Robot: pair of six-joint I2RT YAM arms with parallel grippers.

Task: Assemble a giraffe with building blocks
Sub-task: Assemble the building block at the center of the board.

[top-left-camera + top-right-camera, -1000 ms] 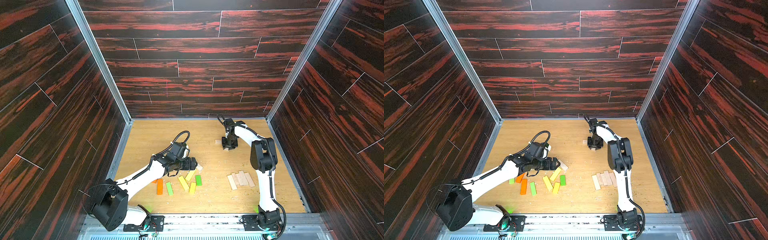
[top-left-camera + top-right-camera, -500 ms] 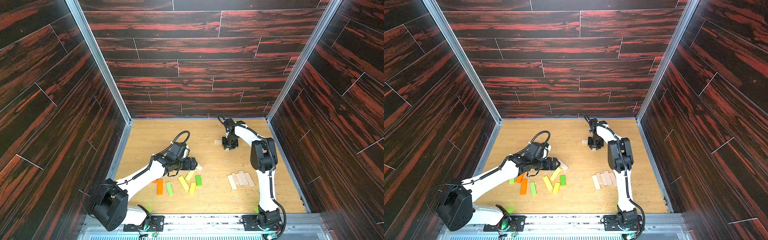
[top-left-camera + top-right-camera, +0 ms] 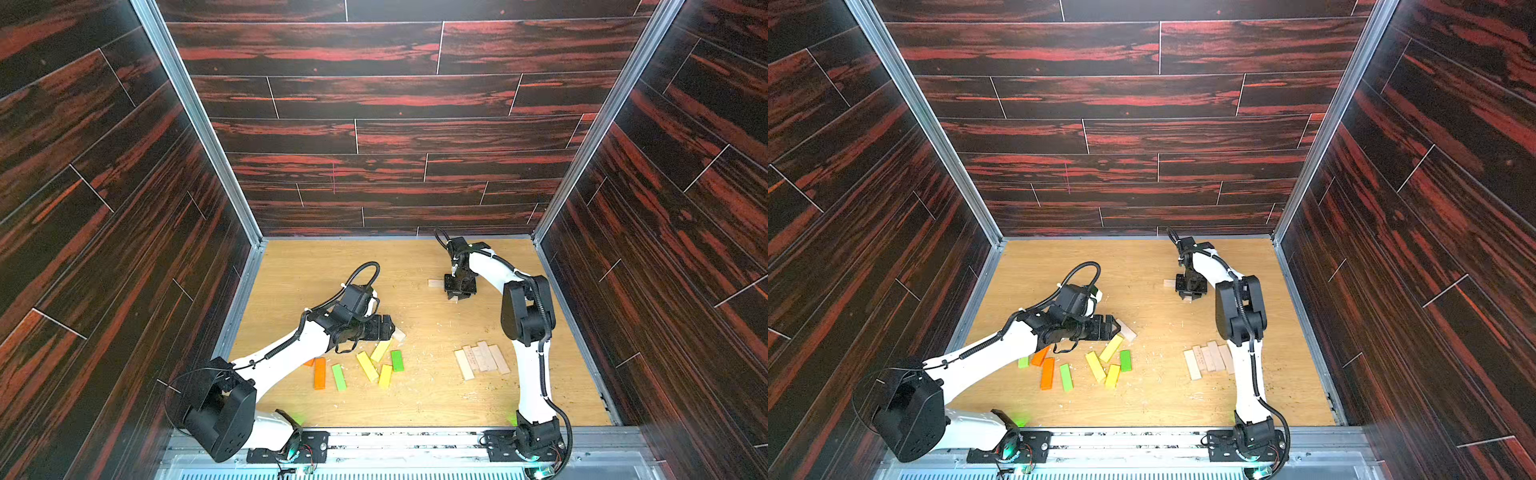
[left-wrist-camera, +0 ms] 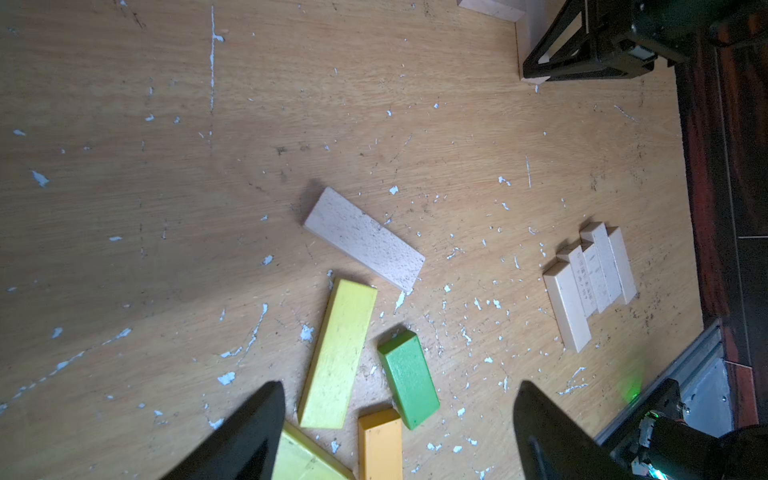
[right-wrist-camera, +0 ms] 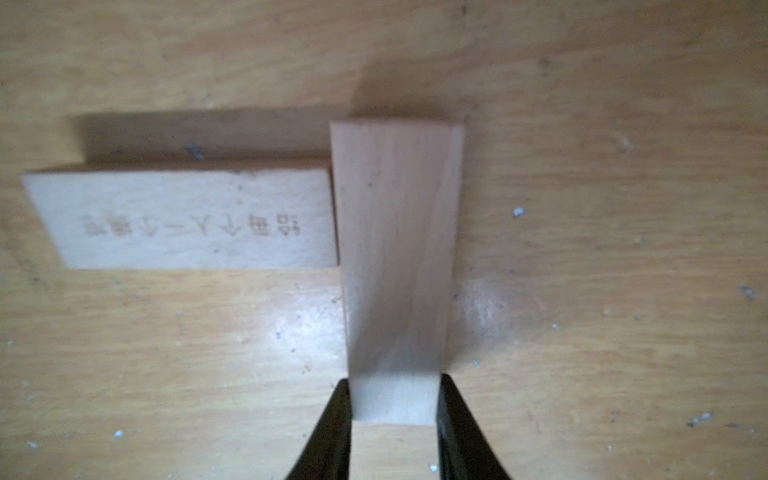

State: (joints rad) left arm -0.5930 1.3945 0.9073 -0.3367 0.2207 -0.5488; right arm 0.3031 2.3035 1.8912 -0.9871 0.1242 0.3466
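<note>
Overhead, the pale wooden floor [image 3: 316,270] is scuffed and flecked with white chips, boxed in on three sides by dark red-streaked plank walls [image 3: 374,137], with a metal rail [image 3: 1142,440] along the near edge carrying both arm bases.

Landmark: the row of pale planks [image 3: 481,357], lying flat, side by side, touching, near the right arm's upright link.

Coloured blocks [image 3: 1096,365] lie scattered to the left of that row: orange, green and yellow pieces, some touching. One loose pale plank [image 4: 364,238] lies at the far edge of this scatter, just beside a yellow block [image 4: 337,353].

Left arm reaches low across the floor toward the scatter. Left gripper [image 4: 399,432] has its jaws spread wide with nothing between them, hovering over the yellow and green pieces.

Right arm folds back from its base and bends down, well beyond the row toward the back wall. Right gripper [image 5: 394,411] is clamped on the end of a pale held plank [image 5: 397,249]. Its side meets the end of an inscribed plank [image 5: 183,220] lying flat; the view is blurred, so contact is probable, not certain.
</note>
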